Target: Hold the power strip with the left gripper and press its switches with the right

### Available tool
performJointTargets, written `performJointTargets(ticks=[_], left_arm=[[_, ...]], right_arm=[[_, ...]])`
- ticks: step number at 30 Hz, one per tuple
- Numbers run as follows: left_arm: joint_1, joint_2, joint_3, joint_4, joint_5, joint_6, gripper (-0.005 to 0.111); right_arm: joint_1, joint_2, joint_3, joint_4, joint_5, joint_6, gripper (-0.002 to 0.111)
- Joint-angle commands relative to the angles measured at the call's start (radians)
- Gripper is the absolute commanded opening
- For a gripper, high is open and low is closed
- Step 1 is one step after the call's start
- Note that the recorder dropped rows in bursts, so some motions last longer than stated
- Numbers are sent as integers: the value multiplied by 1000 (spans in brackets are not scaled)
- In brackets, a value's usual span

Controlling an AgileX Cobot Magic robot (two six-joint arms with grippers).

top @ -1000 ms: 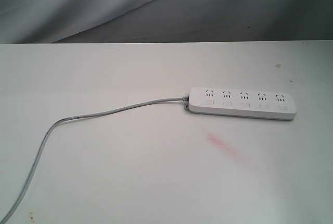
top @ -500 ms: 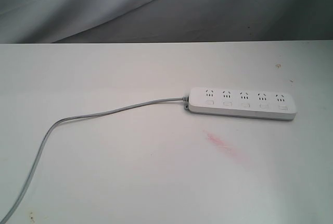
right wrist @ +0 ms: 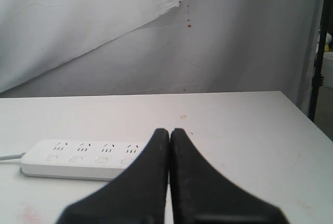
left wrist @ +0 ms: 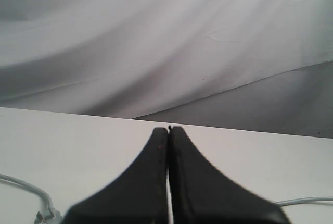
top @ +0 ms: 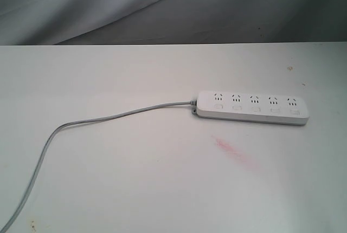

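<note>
Power strip [top: 252, 108] lies flat on the white table [top: 119, 189], in the right half of the exterior view, with its sockets facing up. Its light-grey cord [top: 108, 116] leaves the left end and curves to the near left corner. The left gripper [left wrist: 168, 129] has both black fingers pressed together, with nothing between them. The right gripper [right wrist: 169, 129] is closed the same way and empty; the strip lies beyond its tips. A faint pink smear [top: 232, 150] marks the table near the strip. Five small switches [top: 255, 109] stand in a row, one under each socket.
</note>
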Motion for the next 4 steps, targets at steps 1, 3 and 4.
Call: performJointTargets(ticks=[1, 3, 4], left_arm=[[3, -3, 4, -2, -9, 2, 0], [3, -3, 4, -2, -9, 2, 0], [3, -3, 4, -2, -9, 2, 0]], right_arm=[[-5, -4, 4, 4, -13, -2, 0], [-5, -4, 4, 4, -13, -2, 0], [-5, -4, 4, 4, -13, -2, 0]])
